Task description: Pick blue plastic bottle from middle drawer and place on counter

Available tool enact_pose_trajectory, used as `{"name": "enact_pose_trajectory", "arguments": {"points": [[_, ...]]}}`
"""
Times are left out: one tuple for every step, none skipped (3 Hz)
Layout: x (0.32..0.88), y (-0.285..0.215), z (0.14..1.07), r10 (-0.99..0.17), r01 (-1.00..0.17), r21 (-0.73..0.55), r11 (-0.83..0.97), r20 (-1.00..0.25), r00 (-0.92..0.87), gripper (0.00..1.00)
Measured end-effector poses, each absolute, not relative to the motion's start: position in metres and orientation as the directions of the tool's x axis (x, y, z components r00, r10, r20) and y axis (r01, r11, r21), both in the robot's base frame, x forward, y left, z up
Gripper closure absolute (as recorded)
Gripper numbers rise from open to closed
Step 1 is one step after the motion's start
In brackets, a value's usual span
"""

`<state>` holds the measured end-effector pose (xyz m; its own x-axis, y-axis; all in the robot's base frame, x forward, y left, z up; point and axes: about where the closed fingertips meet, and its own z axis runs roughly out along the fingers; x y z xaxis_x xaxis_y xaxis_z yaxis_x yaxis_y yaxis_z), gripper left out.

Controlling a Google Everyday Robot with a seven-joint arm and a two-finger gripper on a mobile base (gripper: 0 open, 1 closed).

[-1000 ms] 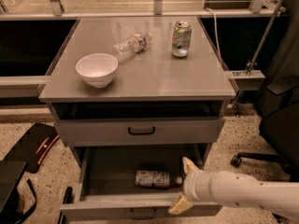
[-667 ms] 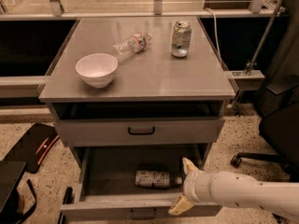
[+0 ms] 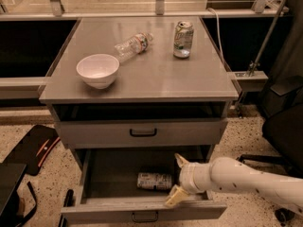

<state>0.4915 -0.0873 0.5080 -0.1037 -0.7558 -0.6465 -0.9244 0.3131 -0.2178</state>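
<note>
The blue plastic bottle (image 3: 155, 180) lies on its side on the floor of the open middle drawer (image 3: 142, 208), pale printed label facing up. My gripper (image 3: 176, 179) reaches in from the right on a white arm. It sits just right of the bottle at the drawer's right end. Its two cream fingers (image 3: 173, 196) are spread open and hold nothing. I cannot tell whether the fingers touch the bottle. The grey counter (image 3: 151, 77) lies above.
On the counter stand a white bowl (image 3: 98, 70) at left, a clear bottle with a red-and-white label (image 3: 133, 45) lying on its side, and a green-and-white can (image 3: 183, 39). A closed drawer (image 3: 142, 132) sits above the open one. An office chair (image 3: 284, 131) is at right, and black gear (image 3: 33, 148) on the floor at left.
My gripper has edged a little left, closer to the bottle in the drawer. The fingers stay open and the bottle has not moved.
</note>
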Motion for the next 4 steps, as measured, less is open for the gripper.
{"name": "enact_pose_trajectory", "arguments": {"points": [[0.514, -0.082, 0.491, -0.718, -0.928, -0.186, 0.322, -0.687, -0.112, 0.00], [0.514, -0.082, 0.492, -0.718, -0.928, -0.187, 0.324, -0.687, -0.112, 0.00], [0.524, -0.046, 0.472, -0.753, -0.899, -0.242, 0.366, -0.645, -0.132, 0.00], [0.539, -0.030, 0.476, -0.750, -0.882, -0.293, 0.370, -0.654, -0.097, 0.00]]}}
